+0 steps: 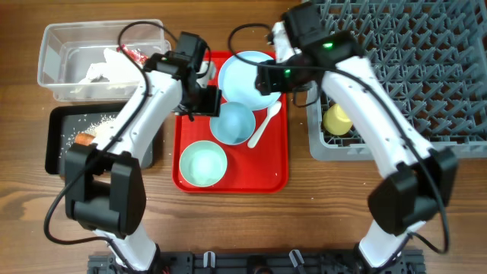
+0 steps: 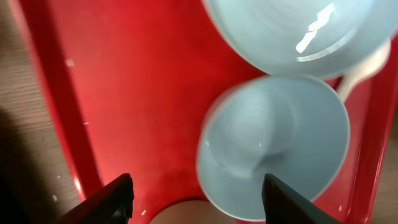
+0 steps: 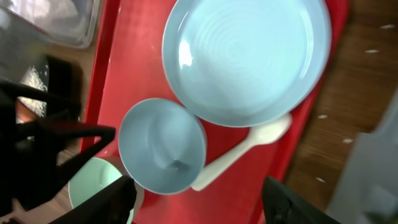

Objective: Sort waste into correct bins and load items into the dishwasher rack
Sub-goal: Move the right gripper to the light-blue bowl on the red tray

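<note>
Pale blue plate [image 1: 245,76], light blue bowl [image 1: 232,123], pale green bowl [image 1: 202,164] and white spoon [image 1: 264,125] sit on the red tray [image 1: 259,171]. The yellow cup [image 1: 336,119] lies in the grey rack [image 1: 426,46]. Napkin [image 1: 106,70] and red wrapper [image 1: 135,55] are in the clear tub [image 1: 47,57]; rice [image 1: 99,122] and carrot [image 1: 82,139] are in the black tray [image 1: 53,144].

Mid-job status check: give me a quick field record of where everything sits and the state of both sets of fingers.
clear tub: napkin, red wrapper inside
black tray: rice grains, carrot inside
red tray: plate, blue bowl, green bowl, spoon
rack: yellow cup
left gripper: open, over red tray by blue bowl
right gripper: open, above red tray near plate
</note>
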Controlling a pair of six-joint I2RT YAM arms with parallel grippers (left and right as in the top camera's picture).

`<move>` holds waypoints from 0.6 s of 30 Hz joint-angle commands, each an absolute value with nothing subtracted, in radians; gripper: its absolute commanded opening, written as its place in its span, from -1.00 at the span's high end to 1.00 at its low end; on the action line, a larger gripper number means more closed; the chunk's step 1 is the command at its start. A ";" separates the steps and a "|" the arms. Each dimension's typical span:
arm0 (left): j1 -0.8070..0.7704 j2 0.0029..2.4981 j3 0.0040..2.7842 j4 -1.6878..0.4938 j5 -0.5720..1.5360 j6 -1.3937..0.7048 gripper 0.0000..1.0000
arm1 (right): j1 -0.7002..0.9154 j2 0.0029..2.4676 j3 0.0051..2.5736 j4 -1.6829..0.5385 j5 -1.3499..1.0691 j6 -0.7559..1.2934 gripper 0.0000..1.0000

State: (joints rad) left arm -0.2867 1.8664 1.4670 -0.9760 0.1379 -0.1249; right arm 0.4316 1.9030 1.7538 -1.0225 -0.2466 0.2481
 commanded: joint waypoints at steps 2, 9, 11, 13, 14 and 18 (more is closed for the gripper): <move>-0.213 1.871 1.457 -0.971 0.122 -0.255 -0.27 | 0.475 2.044 1.739 -1.008 -0.233 0.290 -0.22; -0.148 1.871 1.457 -0.938 0.123 -0.349 -0.28 | 0.480 2.159 1.738 -1.005 -0.232 0.260 0.21; -0.148 1.871 1.457 -0.928 0.126 -0.349 -0.29 | 0.480 2.170 1.736 -1.005 -0.233 0.249 0.25; -0.148 1.871 1.457 -0.925 0.125 -0.349 -0.29 | 0.480 2.170 1.728 -0.993 -0.233 0.238 0.26; -0.148 1.871 1.457 -0.924 0.125 -0.349 -0.29 | 0.480 2.170 1.726 -0.992 -0.233 0.237 0.27; -0.148 1.871 1.457 -0.924 0.125 -0.349 -0.31 | 0.484 2.172 1.726 -0.981 -0.233 0.225 0.30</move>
